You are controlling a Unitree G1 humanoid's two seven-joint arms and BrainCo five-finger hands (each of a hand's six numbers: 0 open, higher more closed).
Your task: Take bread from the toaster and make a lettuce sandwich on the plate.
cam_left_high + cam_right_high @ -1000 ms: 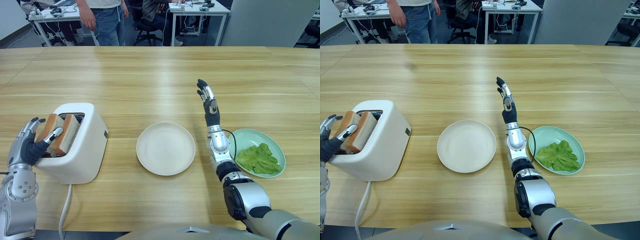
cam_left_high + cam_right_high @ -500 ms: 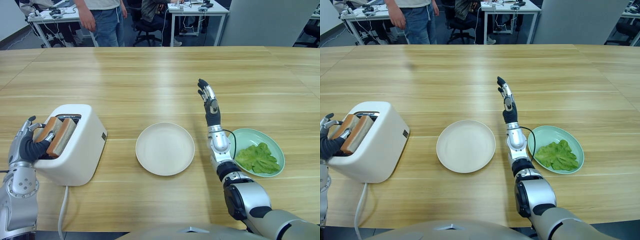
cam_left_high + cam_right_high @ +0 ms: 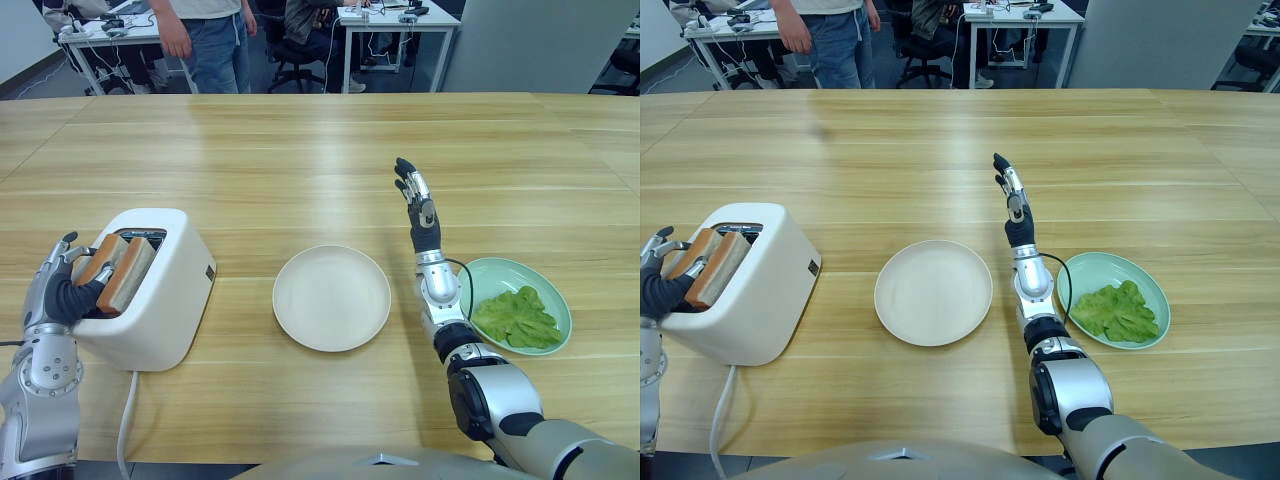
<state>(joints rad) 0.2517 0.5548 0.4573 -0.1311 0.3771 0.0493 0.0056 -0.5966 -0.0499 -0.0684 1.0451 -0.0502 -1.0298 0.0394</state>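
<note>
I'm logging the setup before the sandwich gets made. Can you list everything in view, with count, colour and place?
table: one, light wood, carries everything below
toaster: one, white, table's left side
bread slices: two, brown, standing up out of the toaster slots
cord: one, white, from the toaster to the near table edge
plate: one, cream, bare, centre of the table
bowl: one, pale green, right of the plate
lettuce: one heap of leaves, green, in the bowl
left hand: at the toaster's left side, fingers around the left bread slice
right hand: raised between plate and bowl, fingers straight, holding nothing
</note>
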